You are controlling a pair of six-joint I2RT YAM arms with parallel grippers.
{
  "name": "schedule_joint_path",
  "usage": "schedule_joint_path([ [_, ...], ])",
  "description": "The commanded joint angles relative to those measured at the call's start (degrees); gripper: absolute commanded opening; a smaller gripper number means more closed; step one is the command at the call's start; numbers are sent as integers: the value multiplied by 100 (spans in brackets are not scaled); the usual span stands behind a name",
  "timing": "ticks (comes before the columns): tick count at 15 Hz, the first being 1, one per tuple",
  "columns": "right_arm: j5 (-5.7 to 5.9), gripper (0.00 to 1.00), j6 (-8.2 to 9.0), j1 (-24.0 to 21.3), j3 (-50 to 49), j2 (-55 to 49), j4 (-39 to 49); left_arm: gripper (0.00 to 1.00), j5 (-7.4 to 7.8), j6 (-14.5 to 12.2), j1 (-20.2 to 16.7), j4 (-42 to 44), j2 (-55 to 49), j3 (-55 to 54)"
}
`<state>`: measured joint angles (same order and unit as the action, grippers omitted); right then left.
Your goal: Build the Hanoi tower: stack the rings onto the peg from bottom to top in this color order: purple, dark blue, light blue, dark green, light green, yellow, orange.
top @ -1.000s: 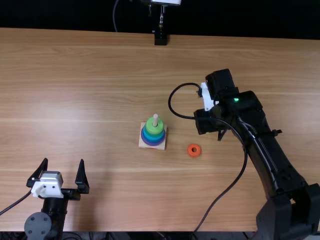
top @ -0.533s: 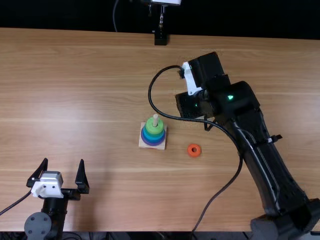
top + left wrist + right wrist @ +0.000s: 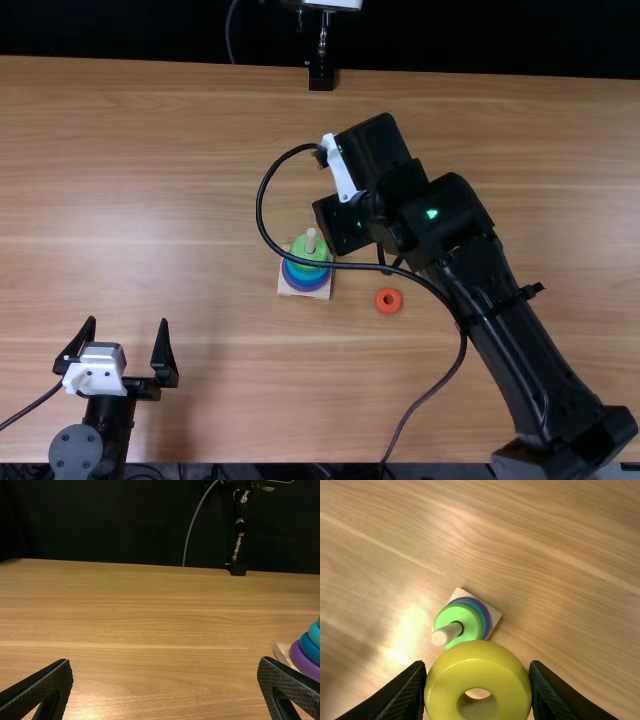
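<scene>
The ring stack (image 3: 306, 277) is sitting just beside the right hand (image 3: 390, 260), which is gripping the yellow ring (image 3: 480, 662) between its fingers; the stack is showing purple lowest, dark blue and light blue above, light green on top; its wooden peg (image 3: 447, 634) is standing upright through the rings, its tip bare; the yellow ring is looking smooth and rounded, its hole facing the right wrist camera; the wooden tabletop (image 3: 180, 180) is carrying the stack's square base (image 3: 493, 616); the left hand (image 3: 127, 322) is hanging well apart, fingers spread, gripping nothing; a black cable (image 3: 420, 280) is crossing in front of the stack in the top view; the orange ring (image 3: 379, 300) is lying near the base.
</scene>
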<state>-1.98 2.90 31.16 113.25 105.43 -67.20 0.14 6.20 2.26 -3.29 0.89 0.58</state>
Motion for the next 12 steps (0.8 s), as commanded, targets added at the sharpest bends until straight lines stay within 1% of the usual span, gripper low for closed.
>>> schedule_joint_path([
  [1, -87, 0, 27, 119, 145, 57, 38, 100, -77, -29, 29, -156, -89, -58],
  [3, -87, 0, 37, 145, 145, 127, 59, 100, -77, -29, 29, -156, -89, -58],
  [5, -87, 0, 37, 180, 153, 444, 80, 100, -77, -29, 29, -156, -89, -58],
  [12, -87, 0, 48, 321, 171, 514, 227, 100, -77, -29, 29, -156, -89, -58],
])
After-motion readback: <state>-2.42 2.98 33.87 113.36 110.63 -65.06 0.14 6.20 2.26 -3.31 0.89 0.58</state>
